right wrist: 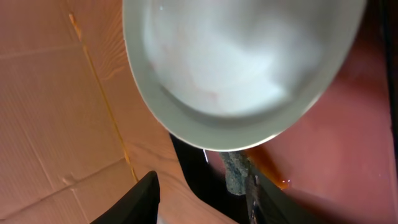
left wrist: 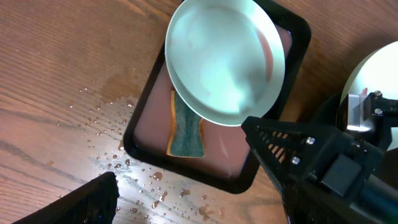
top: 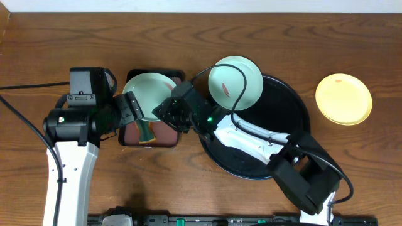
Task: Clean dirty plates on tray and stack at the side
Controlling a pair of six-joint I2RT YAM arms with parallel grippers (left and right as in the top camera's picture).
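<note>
- Wooden table [top: 56, 37] under the lot, plain brown boards.
- Round black tray [top: 276, 110] right of centre, carrying a single dish, so two of the three plates are off it.
- Reddish-brown rectangular tray [left wrist: 217, 155] just to its left, wet floor glinting. By the look of it, serving as the wiping station.
- Pale yellow plate [top: 343, 99] far right on the bare table, well apart from the black tray. Small orange-red smear showing near its far edge, though probably the start of the stack.
- Smeared mint-green plate [top: 235, 83] perched on the black tray's far-left rim, red-brown streak across it, unwiped and likely next in line.
- Second mint-green plate [top: 147, 93] tilted over the far end of the rectangular tray, overhanging its rim. Red smear visible on its right side, and no telling what bears it up.
- Left gripper [top: 130, 108] at that plate's left edge, fingers spread wide, gripping nothing.
- Right gripper [top: 168, 112] reached across to the plate's near-right rim, fingers parted with nothing seen pinched between them. Probably there to steady the plate or take it.
- Sponge [left wrist: 185, 130] flat in the rectangular tray, tucked under the plate's near edge, in no grasp.
- Water droplets [left wrist: 112, 165] scattered on the wood off the rectangular tray's near-left corner.
</note>
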